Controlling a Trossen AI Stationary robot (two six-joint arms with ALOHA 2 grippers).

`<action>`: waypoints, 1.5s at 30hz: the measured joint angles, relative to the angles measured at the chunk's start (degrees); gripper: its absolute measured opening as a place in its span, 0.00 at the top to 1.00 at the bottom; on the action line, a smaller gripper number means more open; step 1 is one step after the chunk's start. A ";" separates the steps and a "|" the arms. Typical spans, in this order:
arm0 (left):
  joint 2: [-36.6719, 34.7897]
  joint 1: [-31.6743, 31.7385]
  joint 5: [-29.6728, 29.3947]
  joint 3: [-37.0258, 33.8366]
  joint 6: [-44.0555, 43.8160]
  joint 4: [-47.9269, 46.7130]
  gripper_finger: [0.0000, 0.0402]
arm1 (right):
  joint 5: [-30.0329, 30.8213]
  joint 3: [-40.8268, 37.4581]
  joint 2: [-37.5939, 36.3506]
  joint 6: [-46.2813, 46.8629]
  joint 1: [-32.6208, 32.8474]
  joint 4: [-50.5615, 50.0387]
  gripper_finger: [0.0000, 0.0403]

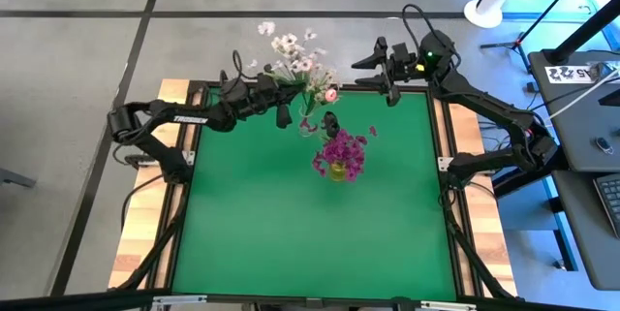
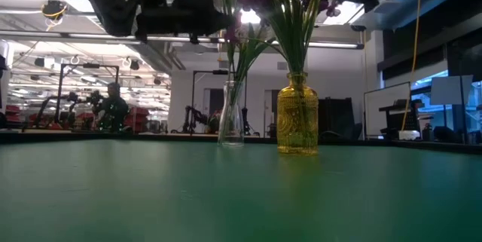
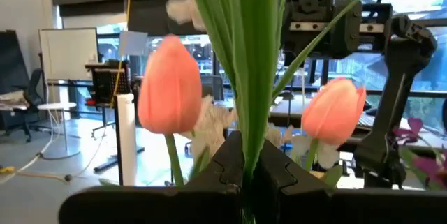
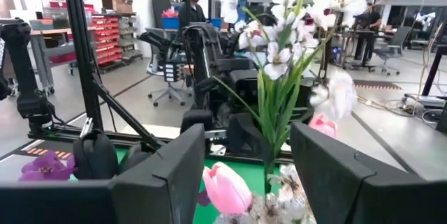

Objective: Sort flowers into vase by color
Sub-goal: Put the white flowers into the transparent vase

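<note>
My left end effector (image 1: 287, 109) clamps a green-leaved stem of white flowers (image 1: 295, 59) above the clear glass vase (image 2: 230, 121), upper centre; my right end effector (image 1: 387, 77) waits part open nearby.

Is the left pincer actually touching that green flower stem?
Touching. The left wrist view shows the left pincer shut on the green stem, which rises straight out from between its fingers.

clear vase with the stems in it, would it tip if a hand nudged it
Probably yes. The clear vase is narrow and tall on a small base, and the tall stems rising from it likely make it top-heavy. It looks like glass, so likely fragile if it falls. The squat yellow vase beside it seems steadier.
</note>
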 joint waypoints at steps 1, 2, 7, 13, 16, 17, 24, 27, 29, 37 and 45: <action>0.53 0.00 0.00 0.00 -0.02 0.09 1.00 | -0.03 -0.32 -0.01 0.13 -0.24 0.29 0.48; 0.85 -0.02 0.04 0.00 0.06 0.08 1.00 | -0.01 -0.49 0.00 0.19 -0.37 0.39 0.48; 2.60 -0.04 0.05 0.01 0.29 -0.68 1.00 | -0.05 -0.99 0.01 -0.05 -0.30 -0.79 0.48; 3.39 -0.04 -0.09 0.02 0.31 -5.35 1.00 | -0.64 -0.99 0.01 -0.08 -0.28 -0.77 0.48; 3.47 -0.04 -0.11 0.02 0.31 -8.51 1.00 | -1.11 -0.98 0.01 -0.08 -0.28 -0.77 0.48; 3.47 -0.04 -0.11 0.02 0.31 -9.29 1.00 | -1.13 -0.96 0.01 -0.08 -0.28 -0.77 0.48; 3.47 -0.04 -0.23 0.02 0.35 -14.99 1.00 | -1.13 -0.96 0.01 -0.23 -0.28 -1.29 0.48; 3.47 -0.04 -0.27 0.02 0.38 -18.64 1.00 | -1.16 -0.96 0.01 -0.26 -0.28 -2.20 0.48; 3.47 -0.04 -0.28 0.02 0.40 -20.54 1.00 | -1.15 -0.96 0.01 -0.25 -0.28 -2.53 0.48; 3.43 -0.09 -0.24 0.04 0.52 -24.43 0.92 | -1.15 -0.96 0.01 -0.27 -0.26 -2.91 0.48; 3.28 -1.47 -0.28 0.04 2.15 -28.11 0.75 | -2.05 -0.96 0.01 0.22 -0.24 -3.40 0.48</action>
